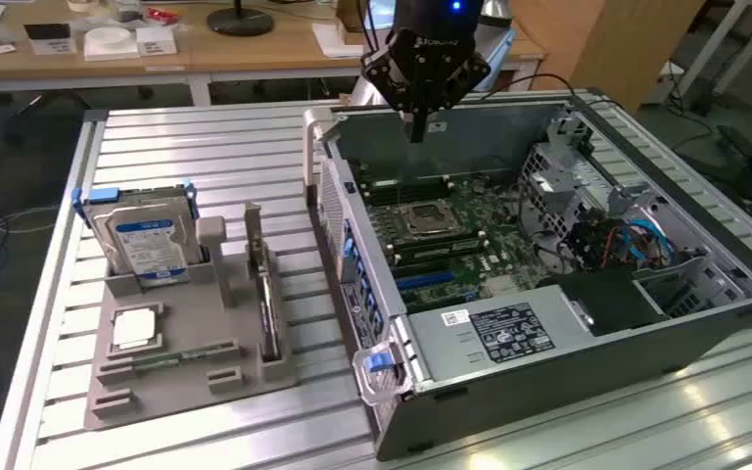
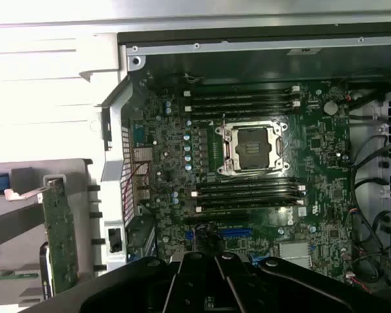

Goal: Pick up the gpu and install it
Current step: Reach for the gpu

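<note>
— Where is the gpu [image 1: 267, 313]?
— On edge in the grey holder [image 1: 154, 401] beside the open case [image 1: 546, 392], top edge free for grasping. My gripper [image 1: 418, 129] hangs over the motherboard [image 1: 474, 196], pinched together, empty.

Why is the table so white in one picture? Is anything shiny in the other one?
Wrist view: bright light washes the table out to white, while the case stays dim inside. Exterior view: glare streaks the table's slats at the lower right, and a blue light glows on the arm.
</note>
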{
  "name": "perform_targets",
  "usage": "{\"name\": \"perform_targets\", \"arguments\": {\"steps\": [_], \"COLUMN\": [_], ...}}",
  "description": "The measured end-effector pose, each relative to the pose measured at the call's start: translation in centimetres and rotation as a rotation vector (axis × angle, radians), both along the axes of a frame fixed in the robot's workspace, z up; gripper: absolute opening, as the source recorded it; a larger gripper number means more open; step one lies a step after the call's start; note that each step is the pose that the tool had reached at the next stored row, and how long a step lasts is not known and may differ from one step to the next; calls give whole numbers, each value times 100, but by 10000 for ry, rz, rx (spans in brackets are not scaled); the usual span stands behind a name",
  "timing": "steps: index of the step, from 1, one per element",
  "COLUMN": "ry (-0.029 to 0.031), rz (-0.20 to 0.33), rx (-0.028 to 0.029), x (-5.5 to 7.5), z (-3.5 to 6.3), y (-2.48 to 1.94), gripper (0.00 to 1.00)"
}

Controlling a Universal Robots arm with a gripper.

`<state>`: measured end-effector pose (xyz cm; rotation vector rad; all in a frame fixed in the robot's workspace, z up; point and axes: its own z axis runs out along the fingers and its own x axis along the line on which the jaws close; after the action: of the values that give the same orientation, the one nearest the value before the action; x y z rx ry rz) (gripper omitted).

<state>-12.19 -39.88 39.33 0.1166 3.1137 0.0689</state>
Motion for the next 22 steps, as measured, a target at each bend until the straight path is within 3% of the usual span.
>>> {"name": "perform_targets", "arguments": {"steps": [12, 22], "ry": [-1, 1], "rz": [1, 0], "rx": [0, -1], "x": [-2, -129], "z": [0, -4], "y": [0, 0], "gripper": [11, 11]}}
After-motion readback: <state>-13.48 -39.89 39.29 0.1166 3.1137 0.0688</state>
